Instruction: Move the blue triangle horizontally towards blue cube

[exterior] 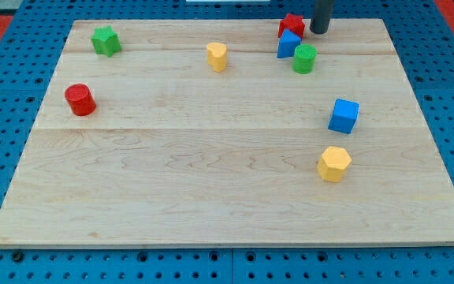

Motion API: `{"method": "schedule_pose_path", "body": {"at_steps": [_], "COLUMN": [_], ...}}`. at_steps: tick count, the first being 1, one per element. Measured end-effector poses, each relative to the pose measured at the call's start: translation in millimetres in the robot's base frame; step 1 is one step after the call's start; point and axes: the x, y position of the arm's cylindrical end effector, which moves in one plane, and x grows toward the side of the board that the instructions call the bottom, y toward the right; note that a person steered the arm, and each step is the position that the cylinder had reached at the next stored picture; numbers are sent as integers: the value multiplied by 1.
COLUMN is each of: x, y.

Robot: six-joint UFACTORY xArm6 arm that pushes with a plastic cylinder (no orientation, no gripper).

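The blue triangle [288, 44] sits near the view's top, right of centre, touching a red block [292, 24] above it and close beside a green cylinder [304, 58] at its lower right. The blue cube [344, 115] sits lower, at the view's right. My tip [319, 30] is at the top of the board, just right of the red block and up and to the right of the blue triangle, not touching it.
A green star-shaped block [106, 40] is at the top left. A red cylinder [80, 99] is at the left. A yellow heart-shaped block is at the top centre. A yellow hexagonal block [334, 163] lies below the blue cube. The wooden board [211, 197] rests on a blue pegboard.
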Motion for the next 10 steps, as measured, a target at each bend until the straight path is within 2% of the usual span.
{"method": "schedule_pose_path", "body": {"at_steps": [4, 7, 8, 9, 10], "x": [-7, -26, -25, -24, -1], "y": [5, 30, -2, -9, -35]}}
